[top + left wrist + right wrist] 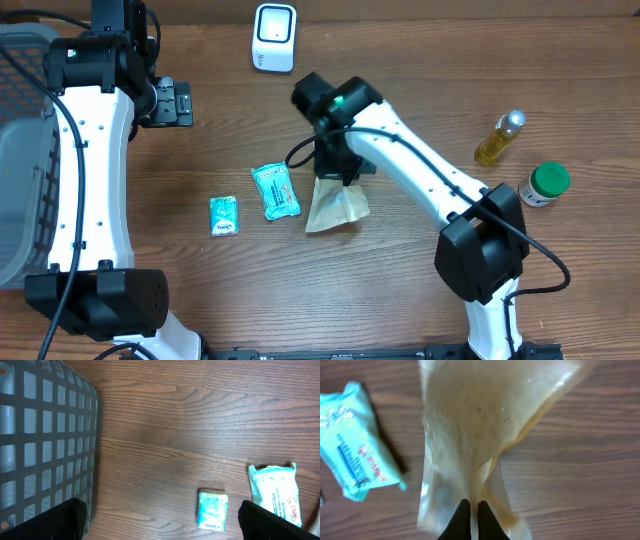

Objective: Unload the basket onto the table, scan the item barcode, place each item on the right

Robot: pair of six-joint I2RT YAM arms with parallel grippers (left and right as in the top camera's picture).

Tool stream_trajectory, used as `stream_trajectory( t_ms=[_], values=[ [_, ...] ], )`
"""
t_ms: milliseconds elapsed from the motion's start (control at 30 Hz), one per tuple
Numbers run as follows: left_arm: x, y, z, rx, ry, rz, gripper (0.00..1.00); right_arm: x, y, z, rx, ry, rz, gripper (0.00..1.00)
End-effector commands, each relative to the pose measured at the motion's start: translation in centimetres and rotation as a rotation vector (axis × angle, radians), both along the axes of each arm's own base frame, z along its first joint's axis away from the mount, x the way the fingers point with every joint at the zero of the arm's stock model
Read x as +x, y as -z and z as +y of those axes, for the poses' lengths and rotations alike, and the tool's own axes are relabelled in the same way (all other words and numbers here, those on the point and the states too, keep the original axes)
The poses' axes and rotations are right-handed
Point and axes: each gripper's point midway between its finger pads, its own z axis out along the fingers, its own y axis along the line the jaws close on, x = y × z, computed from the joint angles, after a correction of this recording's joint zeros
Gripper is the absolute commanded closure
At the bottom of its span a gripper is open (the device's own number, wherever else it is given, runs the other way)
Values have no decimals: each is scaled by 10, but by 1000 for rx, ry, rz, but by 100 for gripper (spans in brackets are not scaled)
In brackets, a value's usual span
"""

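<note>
My right gripper (471, 505) is shut on the near edge of a tan, see-through plastic pouch (470, 425); a fold of the film is pinched between the black fingertips. In the overhead view that pouch (336, 207) hangs crumpled under the right gripper (336, 172) at the table's middle. No barcode shows on it. A white scanner (273, 37) stands at the back edge, apart from the pouch. My left gripper (160, 521) is open with nothing in it, beside the basket. It appears at the upper left (170, 102) in the overhead view.
A grey mesh basket (22, 150) fills the left side. A teal wipes pack (275, 190) and a small teal packet (224, 216) lie left of the pouch. A yellow oil bottle (499, 138) and a green-capped jar (544, 184) lie at the right.
</note>
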Motion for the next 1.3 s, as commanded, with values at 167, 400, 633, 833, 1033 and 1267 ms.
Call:
stream_trajectory(
  t_ms=[167, 400, 633, 833, 1033, 1267],
  values=[
    [2, -4, 1, 12, 5, -10, 0, 6, 0, -13, 10, -18, -26, 87],
    [2, -4, 1, 12, 5, -10, 1, -4, 19, -19, -14, -5, 10, 69],
    [2, -4, 1, 12, 6, -10, 0, -16, 50, -22, -16, 38, 53, 65],
    [2, -4, 1, 12, 5, -10, 1, -27, 79, -13, 52, 38, 87, 35],
    [2, -4, 1, 12, 5, -10, 0, -35, 92, -18, 41, 38, 107, 24],
    [2, -4, 1, 12, 5, -10, 0, -22, 58, -12, 62, 16, 78, 11]
  ],
)
